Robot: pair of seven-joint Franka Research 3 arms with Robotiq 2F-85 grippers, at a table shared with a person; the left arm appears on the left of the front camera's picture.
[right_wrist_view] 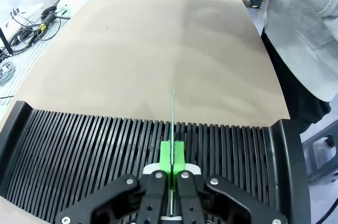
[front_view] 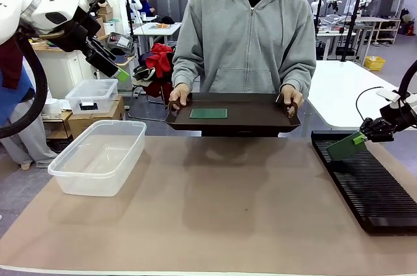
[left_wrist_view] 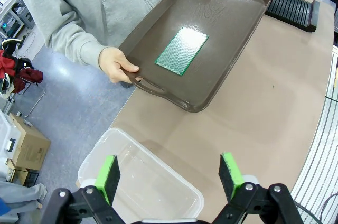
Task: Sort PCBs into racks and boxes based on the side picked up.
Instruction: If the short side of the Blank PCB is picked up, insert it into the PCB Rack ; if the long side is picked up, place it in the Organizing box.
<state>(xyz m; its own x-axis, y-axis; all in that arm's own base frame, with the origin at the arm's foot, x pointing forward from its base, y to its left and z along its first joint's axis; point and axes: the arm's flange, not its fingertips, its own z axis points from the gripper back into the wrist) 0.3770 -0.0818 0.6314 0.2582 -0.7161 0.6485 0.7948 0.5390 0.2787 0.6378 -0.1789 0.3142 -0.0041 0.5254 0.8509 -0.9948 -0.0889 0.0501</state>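
Right gripper (right_wrist_view: 172, 152) is clenched on a green circuit board (right_wrist_view: 172, 113), pinching it by one end so that it stands on edge. In the right wrist view the board shows as a thin line running out from between the pads, lined up with the grooves of the black slotted rack (right_wrist_view: 79, 150) below it. That edge-on hold looks chosen so the board can slide down into a single narrow slot. In the front view the same board hangs tilted at the right edge of the frame, just over the far end of the rack. As far as I can tell, it is not yet seated.

Left gripper (left_wrist_view: 171, 174) is released, its pads wide apart with nothing between them. It hangs raised at the upper left of the front view, above the clear tub (front_view: 62, 170), which sits empty on the left side of the table (front_view: 228, 211). It seems parked near its own drop-off place, out of the other arm's way.

At the top middle of the front view, the person's hands (front_view: 178, 98) hold a dark brown tray (front_view: 260, 120) by its handles at the table's far edge. A second board (front_view: 208, 113) lies flat in the middle of the tray, probably offered level so a gripper can take it from above.
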